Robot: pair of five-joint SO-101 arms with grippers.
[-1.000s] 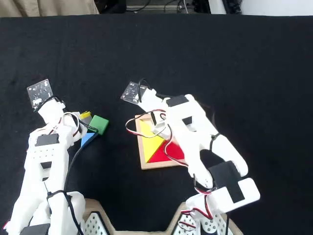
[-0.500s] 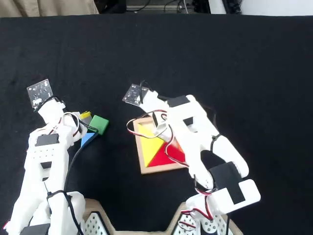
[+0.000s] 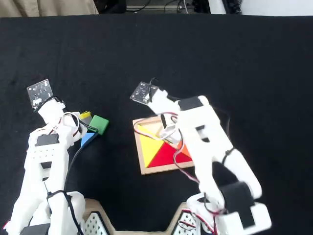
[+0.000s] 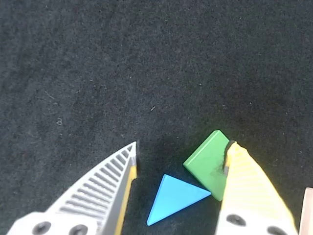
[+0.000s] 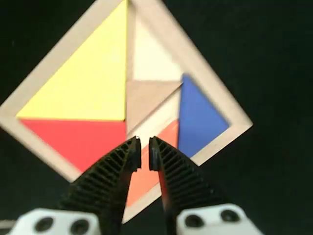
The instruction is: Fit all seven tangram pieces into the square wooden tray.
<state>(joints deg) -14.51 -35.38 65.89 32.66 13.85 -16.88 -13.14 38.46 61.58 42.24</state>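
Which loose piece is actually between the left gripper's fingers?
The light blue triangle: it lies in the open gap of the left gripper. The green square sits to one side, partly hidden by one finger.

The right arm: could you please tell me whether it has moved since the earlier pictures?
Yes: the right arm has swung towards the right of the high view, away from the green piece.

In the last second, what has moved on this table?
The right gripper and its arm swung toward the right side of the high view, uncovering more of the tray. Nothing was visibly picked up or dropped. The left gripper, green square and blue triangle kept roughly their places; the tray slid slightly toward the robot's side.
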